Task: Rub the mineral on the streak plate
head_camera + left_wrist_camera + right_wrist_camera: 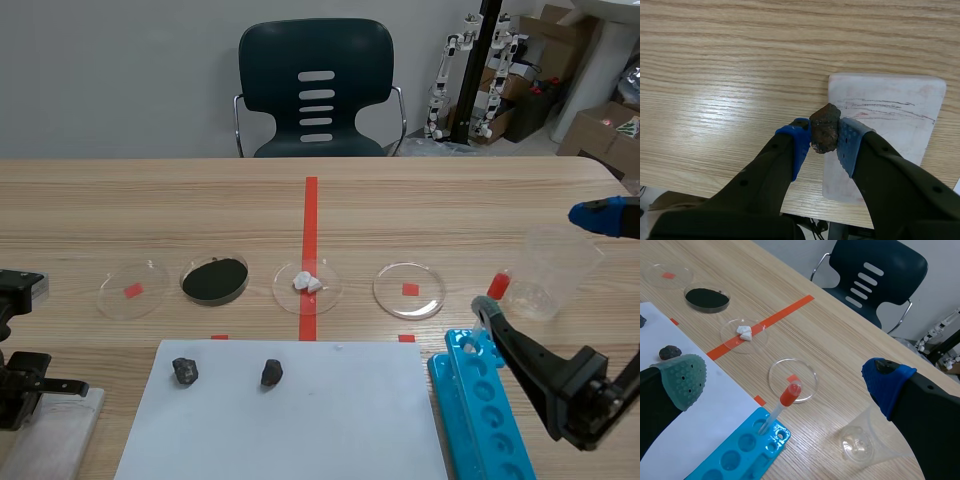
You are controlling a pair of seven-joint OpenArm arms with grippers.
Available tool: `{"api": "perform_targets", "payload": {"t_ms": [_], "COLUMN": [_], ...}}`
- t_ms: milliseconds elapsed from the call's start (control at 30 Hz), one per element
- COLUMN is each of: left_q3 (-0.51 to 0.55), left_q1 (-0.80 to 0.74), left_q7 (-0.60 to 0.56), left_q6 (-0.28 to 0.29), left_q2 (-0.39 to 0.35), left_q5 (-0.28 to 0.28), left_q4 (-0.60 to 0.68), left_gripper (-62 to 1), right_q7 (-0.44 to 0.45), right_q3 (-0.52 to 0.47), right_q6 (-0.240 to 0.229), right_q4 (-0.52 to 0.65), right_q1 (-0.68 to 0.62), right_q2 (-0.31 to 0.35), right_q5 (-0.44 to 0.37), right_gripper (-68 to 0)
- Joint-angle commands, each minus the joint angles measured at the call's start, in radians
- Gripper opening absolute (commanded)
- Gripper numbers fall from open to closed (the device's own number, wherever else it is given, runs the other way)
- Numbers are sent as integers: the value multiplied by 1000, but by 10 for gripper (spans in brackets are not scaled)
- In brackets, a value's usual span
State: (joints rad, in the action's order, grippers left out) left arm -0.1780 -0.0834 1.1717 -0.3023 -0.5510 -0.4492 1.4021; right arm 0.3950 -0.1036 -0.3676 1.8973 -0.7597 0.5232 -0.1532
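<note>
Near-left corner of tabletop: left hand (825,140) pinching dark brown mineral (824,131) between blue pads, poised at edge of white streak plate (890,150); contact not discernible. Faint reddish lines on plate suggest rubbing step under way. Next stroke calls for downward pressure, firm pinch, drag across plate. Near-right edge: right hand (785,380) spread, holding nothing, above blue rack (735,455). Mid-tabletop: row of petri dishes (378,290). Beyond far edge: chair (316,90).
</note>
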Motion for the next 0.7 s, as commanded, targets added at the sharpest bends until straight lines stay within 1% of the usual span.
{"api": "perform_targets", "payload": {"t_ms": [0, 67, 200, 267, 333, 400, 533, 600, 667], "left_q3": [5, 5, 5, 5, 4, 4, 4, 4, 4], "left_q1": [2, 2, 1, 2, 4, 4, 4, 4, 4], "left_q7": [0, 0, -24, -31, -31, -32, -50, -50, -53], "left_q6": [4, 19, 86, 111, 120, 144, 191, 194, 194], "left_q2": [-4, -4, -3, -3, -3, -3, -3, -3, -3], "left_q5": [-3, -18, -112, -150, -171, -189, -252, -265, -266], "left_q4": [3, 3, 5, 8, 9, 14, 15, 15, 15], "left_gripper": [-481, -481, -481, -481, -481, -481, -481, -481, -481], "right_q7": [14, 14, 14, 14, 14, 14, 14, 14, 14], "right_q3": [-6, -6, -6, -6, -6, -6, -6, -6, -6], "right_q6": [0, 0, 0, 0, 0, 0, 0, 0, 0], "right_q4": [13, 13, 13, 13, 13, 13, 13, 13, 13], "right_q1": [9, 9, 9, 9, 9, 9, 9, 9, 9], "right_q2": [0, 0, 0, 0, 0, 0, 0, 0, 0], "right_q5": [-11, -11, -11, -11, -11, -11, -11, -11, -11], "right_gripper": [4, 4, 4, 4, 4, 4, 4, 4, 4]}}
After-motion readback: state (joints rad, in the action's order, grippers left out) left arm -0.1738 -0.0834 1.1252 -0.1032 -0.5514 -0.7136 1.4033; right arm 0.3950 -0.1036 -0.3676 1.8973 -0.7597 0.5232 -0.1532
